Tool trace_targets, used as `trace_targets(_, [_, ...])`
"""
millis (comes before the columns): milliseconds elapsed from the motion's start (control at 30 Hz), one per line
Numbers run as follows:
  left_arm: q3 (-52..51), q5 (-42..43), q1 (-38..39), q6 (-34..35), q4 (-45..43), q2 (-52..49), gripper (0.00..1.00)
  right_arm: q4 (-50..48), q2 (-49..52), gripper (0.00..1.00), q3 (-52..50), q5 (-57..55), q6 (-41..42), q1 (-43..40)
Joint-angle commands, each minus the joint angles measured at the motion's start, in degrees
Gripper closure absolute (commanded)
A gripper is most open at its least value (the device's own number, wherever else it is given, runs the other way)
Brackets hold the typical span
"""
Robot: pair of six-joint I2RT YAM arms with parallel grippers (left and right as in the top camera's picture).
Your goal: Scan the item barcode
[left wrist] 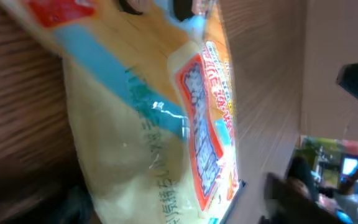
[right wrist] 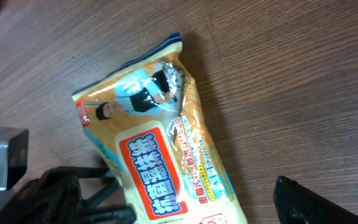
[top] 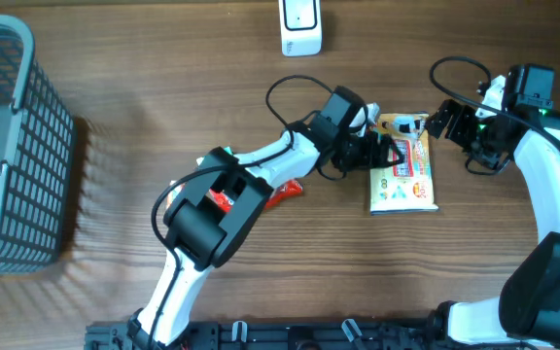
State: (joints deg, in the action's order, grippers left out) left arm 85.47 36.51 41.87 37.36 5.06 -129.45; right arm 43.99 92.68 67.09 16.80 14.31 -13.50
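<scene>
A grey mesh basket is standing at the far left of the overhead frame, on the wooden table. Right of it, near the lower middle, the left arm is reaching diagonally up toward the centre, and a small red item is lying partly under that arm. At the top centre a white scanner is sitting well apart from everything else.

Just right of centre, the left gripper is resting over the left edge of the packet. Its jaws are still spread, not yet pinching the wrapper. In the left wrist view the packet is filling most of the frame, blurred, with yellow, blue and red print.

The packet is lying flat on the table, right of centre, its long side running up and down the overhead frame. In the right wrist view the packet is lying diagonally across the middle.

Further right, the right gripper is hovering just beside the packet's upper right corner with its jaws spread wide and nothing between them. One dark finger is showing at the lower right of its own view.
</scene>
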Motion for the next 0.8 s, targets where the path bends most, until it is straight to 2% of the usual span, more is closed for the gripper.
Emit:
trace_targets(0, [-0.42,-4.72,0.83,0.9,0.46,-2.6,0.6,0.04,0.76,0.0,-0.48,-0.31,0.7,-0.02])
trace_targets(67, [-0.42,-4.72,0.76,0.9,0.46,-2.62,0.87,0.24,0.76,0.0,-0.48,-0.31,0.7,-0.02])
trace_targets(100, [-0.42,-4.7,0.61,0.9,0.5,-2.62,0.96,0.24,0.76,0.01,-0.48,-0.31,0.7,-0.02])
trace_targets(233, [-0.39,-4.17,-1.05,2.19,1.18,-2.4,0.96,0.66,0.76,0.0,-0.48,-0.33,0.66,-0.02])
trace_targets(367, [-0.39,-5.31,-4.59,0.61,7.65,3.04,0.96,0.87,0.76,0.0,-0.48,-0.31,0.68,-0.02])
trace_targets(500, [-0.39,-14.93,-6.12,-1.11,16.96,9.4,0.96,0.24,0.76,0.0,-0.57,3.72,-0.83,1.49])
trace_targets(633, [-0.39,-18.95,-6.1,-0.79,22.62,8.68,0.96,-8.0,0.76,0.0,-5.9,4.68,0.72,5.95])
trace_targets(767, [-0.39,-28.68,-6.84,3.93,29.31,8.57,0.96,-20.96,0.79,0.0,-12.72,7.21,0.85,11.1])
